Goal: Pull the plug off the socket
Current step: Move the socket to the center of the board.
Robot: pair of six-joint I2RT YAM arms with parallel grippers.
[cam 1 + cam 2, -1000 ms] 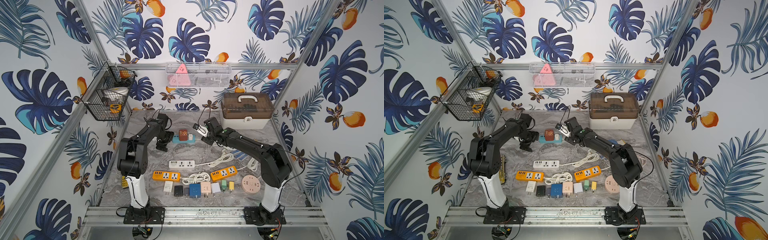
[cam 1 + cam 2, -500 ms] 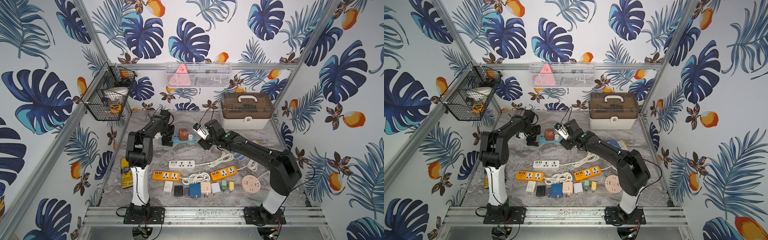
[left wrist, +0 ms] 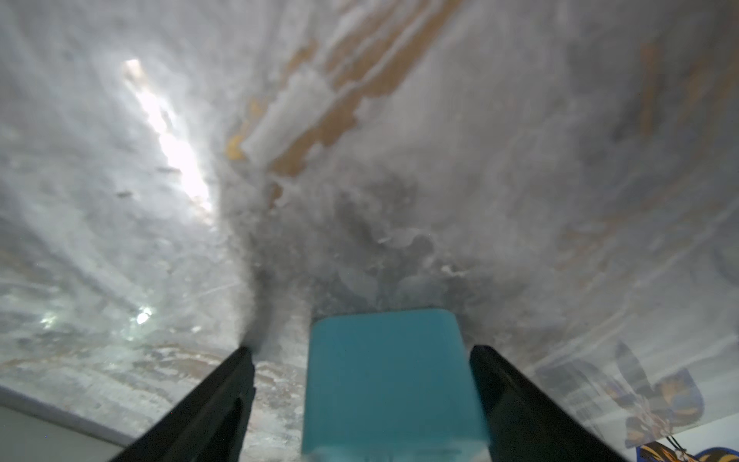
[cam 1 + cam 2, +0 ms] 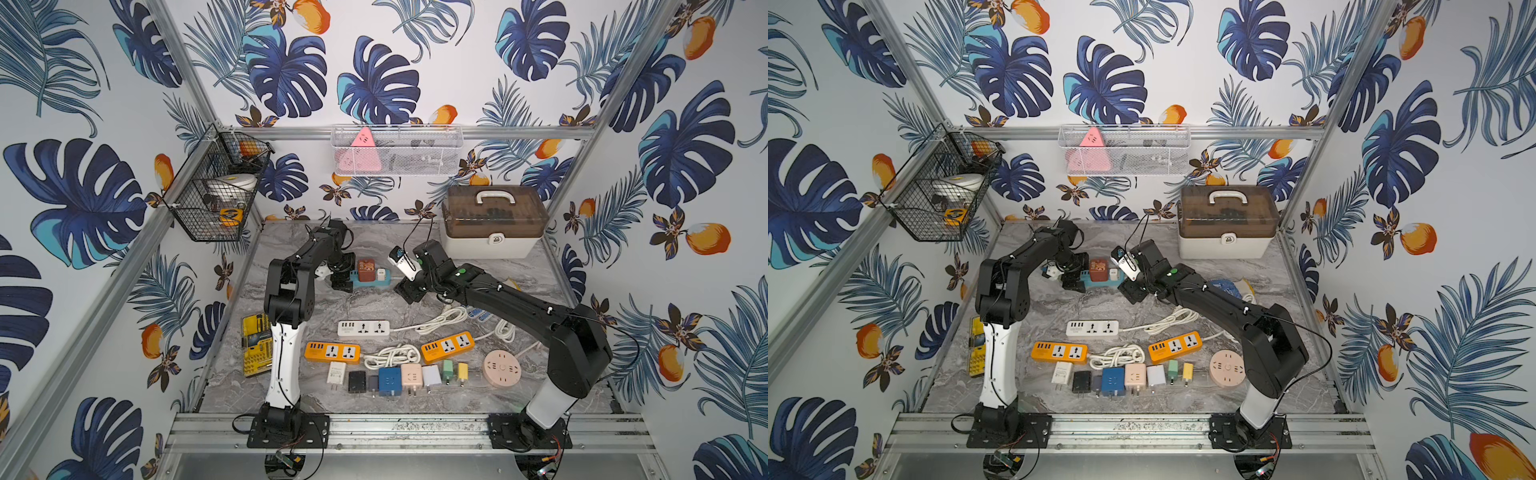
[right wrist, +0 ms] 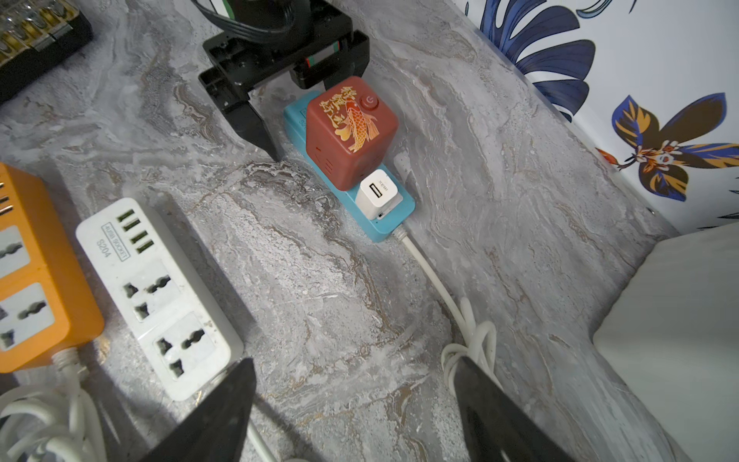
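A blue power strip, the socket, lies at the back of the table. A red cube plug and a small white USB plug sit in it. My left gripper is open and straddles the strip's left end, with a clear gap at one finger. My right gripper is open over bare table, right of the strip and apart from it.
A white strip and two orange strips lie nearer the front with coiled white cords. A row of several chargers, a round pink socket, a yellow tool kit and a storage box are also there.
My left gripper has slid right onto the end of the blue strip. My right gripper has drawn back from the strip toward the front and opened wider.
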